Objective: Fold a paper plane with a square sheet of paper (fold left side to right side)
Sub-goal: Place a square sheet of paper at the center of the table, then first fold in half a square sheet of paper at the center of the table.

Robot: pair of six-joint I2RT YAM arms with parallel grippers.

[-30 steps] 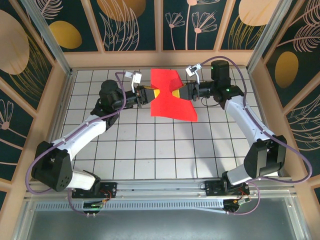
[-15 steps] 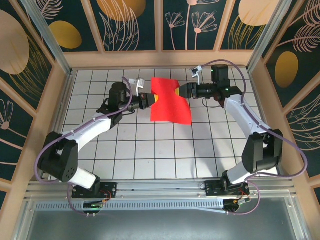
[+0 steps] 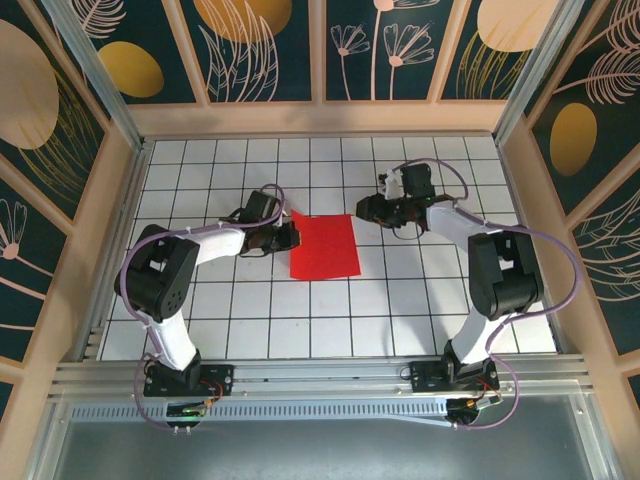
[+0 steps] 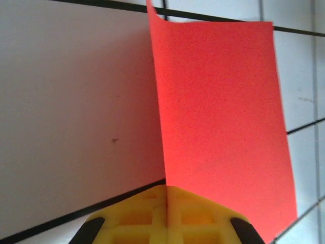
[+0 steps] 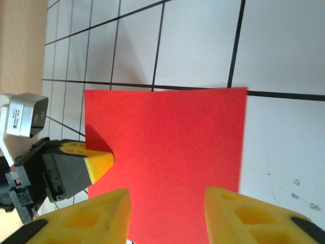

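Observation:
The square sheet of paper point(image 3: 326, 247) is bright red and lies nearly flat on the grid table, near the middle. My left gripper point(image 3: 291, 238) is shut on its left edge. In the left wrist view the yellow fingertips point(image 4: 152, 203) pinch that edge, and the square sheet of paper point(image 4: 223, 127) curls up from them. My right gripper point(image 3: 362, 211) hovers open just off the sheet's far right corner, touching nothing. In the right wrist view its fingers point(image 5: 101, 216) stand apart over the square sheet of paper point(image 5: 167, 152), with my left gripper point(image 5: 100, 163) across from them. No paper plane shape shows.
The white grid table point(image 3: 300, 310) is boxed in by wooden walls point(image 3: 320, 118) at the back and both sides. An aluminium rail point(image 3: 320, 375) runs along the near edge by the arm bases.
The sheet was held up between both grippers near the back. It has come down and nearer onto the table. The right gripper has let go and opened; the left still grips.

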